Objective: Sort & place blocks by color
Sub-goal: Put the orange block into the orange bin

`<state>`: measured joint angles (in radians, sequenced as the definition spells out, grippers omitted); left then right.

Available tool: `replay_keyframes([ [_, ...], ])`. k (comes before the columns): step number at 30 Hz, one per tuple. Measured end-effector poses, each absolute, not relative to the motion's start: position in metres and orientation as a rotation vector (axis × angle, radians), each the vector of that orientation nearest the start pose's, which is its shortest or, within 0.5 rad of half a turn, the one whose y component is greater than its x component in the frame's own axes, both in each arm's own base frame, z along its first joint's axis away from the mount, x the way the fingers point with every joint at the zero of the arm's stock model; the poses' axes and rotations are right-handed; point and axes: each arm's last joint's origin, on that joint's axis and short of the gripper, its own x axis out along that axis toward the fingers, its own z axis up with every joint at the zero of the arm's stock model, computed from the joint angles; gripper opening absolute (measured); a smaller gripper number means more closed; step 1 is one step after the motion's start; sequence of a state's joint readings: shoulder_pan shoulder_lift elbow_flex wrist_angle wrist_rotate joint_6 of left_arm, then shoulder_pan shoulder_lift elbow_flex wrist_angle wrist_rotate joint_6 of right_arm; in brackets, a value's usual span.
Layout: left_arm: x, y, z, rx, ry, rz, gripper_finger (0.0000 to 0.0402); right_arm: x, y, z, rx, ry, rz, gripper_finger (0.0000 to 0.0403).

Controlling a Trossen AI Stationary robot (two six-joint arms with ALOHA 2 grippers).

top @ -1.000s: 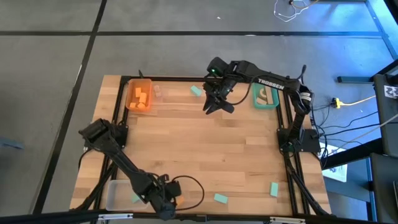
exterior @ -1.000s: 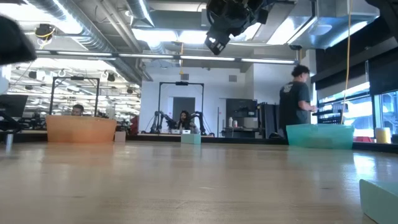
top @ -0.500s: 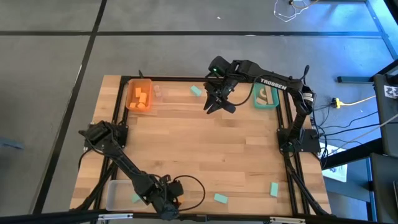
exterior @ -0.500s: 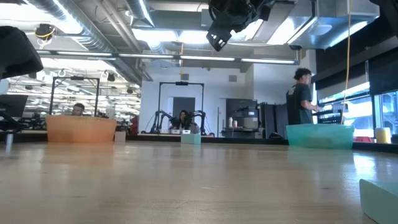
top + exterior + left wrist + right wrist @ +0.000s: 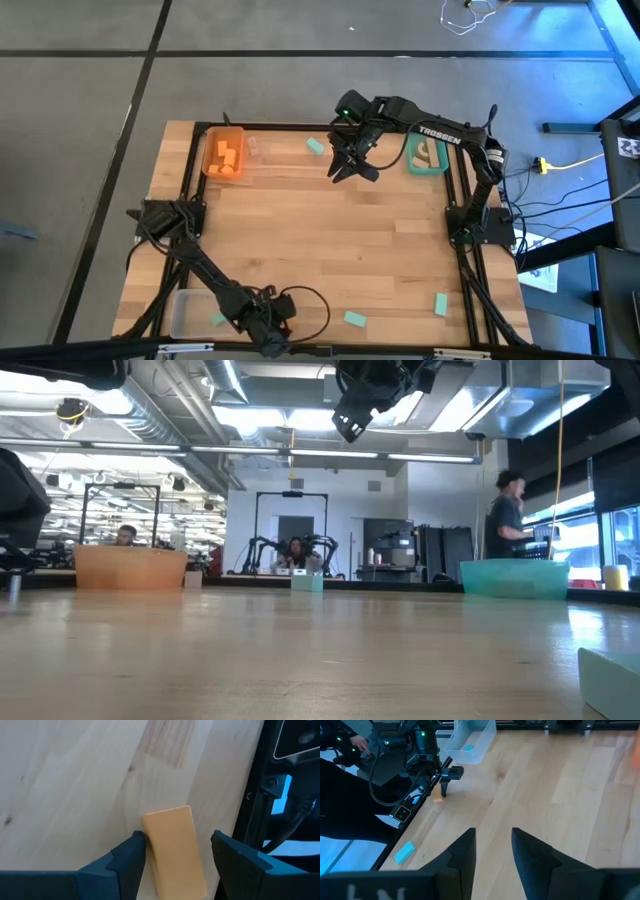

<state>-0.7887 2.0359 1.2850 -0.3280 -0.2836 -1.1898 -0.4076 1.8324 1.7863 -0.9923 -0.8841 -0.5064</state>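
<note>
My left gripper (image 5: 272, 322) is low at the table's near edge and open. An orange block (image 5: 175, 850) lies flat on the table between its fingers, and also shows in the right wrist view (image 5: 438, 798). My right gripper (image 5: 345, 172) hangs open, high over the far middle of the table, shown in the low view (image 5: 350, 425). Teal blocks lie at the far edge (image 5: 316, 146) and near edge (image 5: 355, 319), (image 5: 440, 304). Orange blocks (image 5: 225, 157) sit in the orange bin (image 5: 238, 131). My left gripper comes at the orange block from above, a finger on each long side. One finger (image 5: 131, 857) stands right against the block's edge (image 5: 148, 845); I cannot tell whether it touches. The other finger stands apart from it.
The teal bin (image 5: 427, 153) at the far right holds a pale block. The clear bin (image 5: 195, 312) at the near left holds a teal block (image 5: 217, 318). A black frame rail (image 5: 260, 800) runs close beside the left gripper. A person stands in the room beyond the table.
My left gripper has come down a little while it has stayed at the table's near edge. My right gripper has hardly moved. The person beyond the table has walked to the right.
</note>
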Motion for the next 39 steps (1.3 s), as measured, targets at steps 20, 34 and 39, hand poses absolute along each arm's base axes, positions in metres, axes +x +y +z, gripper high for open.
replay_keyframes([
  [20, 0.281, -0.248, 0.122, -0.321, 1.191, 0.384, 0.0214, 0.357, -0.13, 0.333, 0.161, 0.69, 0.617, 0.0126],
  [34, 0.287, -0.254, 0.124, -0.382, 1.102, 0.336, 0.0215, 0.357, -0.13, 0.333, 0.161, 0.69, 0.617, 0.0126],
  [39, 0.288, -0.255, 0.124, -0.387, 1.081, 0.339, 0.0217, 0.357, -0.13, 0.333, 0.132, 0.682, 0.633, 0.0126],
])
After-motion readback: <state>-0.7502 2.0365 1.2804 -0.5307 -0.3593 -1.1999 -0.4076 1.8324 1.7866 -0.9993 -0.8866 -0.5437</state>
